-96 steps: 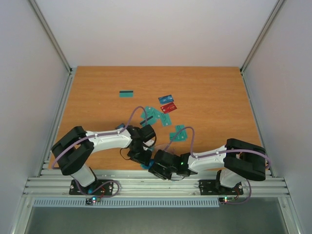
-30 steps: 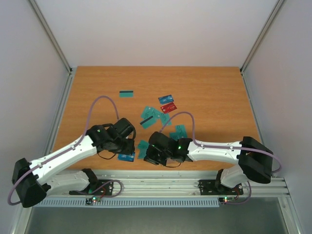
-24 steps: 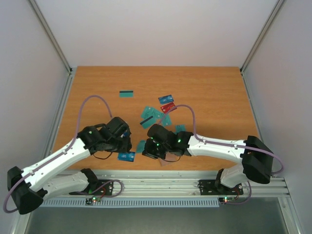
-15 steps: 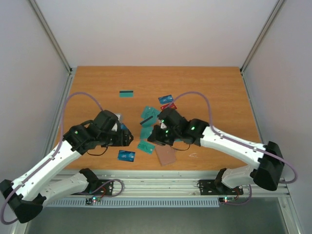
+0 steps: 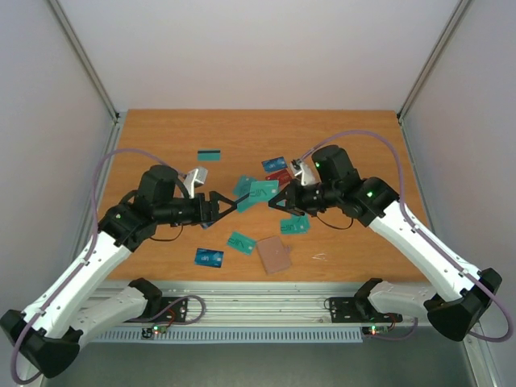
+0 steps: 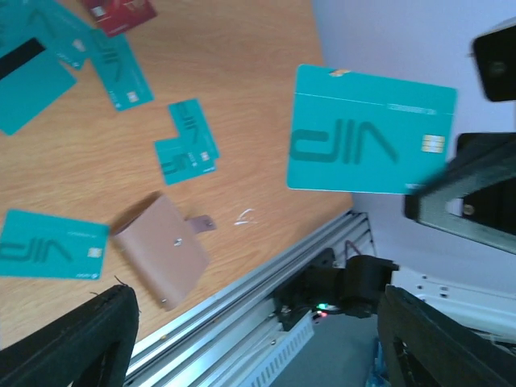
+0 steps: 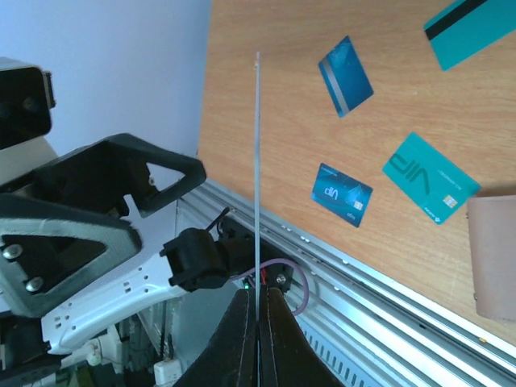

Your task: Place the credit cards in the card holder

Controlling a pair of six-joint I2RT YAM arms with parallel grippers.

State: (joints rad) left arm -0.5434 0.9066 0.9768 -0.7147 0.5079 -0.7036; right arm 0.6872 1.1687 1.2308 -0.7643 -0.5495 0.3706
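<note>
My right gripper (image 5: pixel 278 199) is shut on a teal credit card (image 5: pixel 262 191) and holds it in the air above the table's middle. In the right wrist view the card (image 7: pixel 257 161) shows edge-on between the closed fingers (image 7: pixel 246 322). My left gripper (image 5: pixel 226 205) is open and empty, facing that card (image 6: pixel 371 141) from the left, a little apart. Its fingers (image 6: pixel 76 343) stand wide. The brownish-tan card holder (image 5: pixel 274 255) lies flat near the front edge, below both grippers; it also shows in the left wrist view (image 6: pixel 161 254).
Loose cards lie on the table: a striped teal one (image 5: pixel 210 155), a blue one (image 5: pixel 274 164), a red one (image 5: pixel 280 175), teal ones (image 5: pixel 242 242) (image 5: pixel 294 224) and a blue one (image 5: pixel 208 256). The aluminium rail (image 5: pixel 258 302) runs along the front edge.
Both arms have risen and swung back from the front edge. The right gripper has lifted a teal card off the table. The card holder now lies uncovered near the front edge.
</note>
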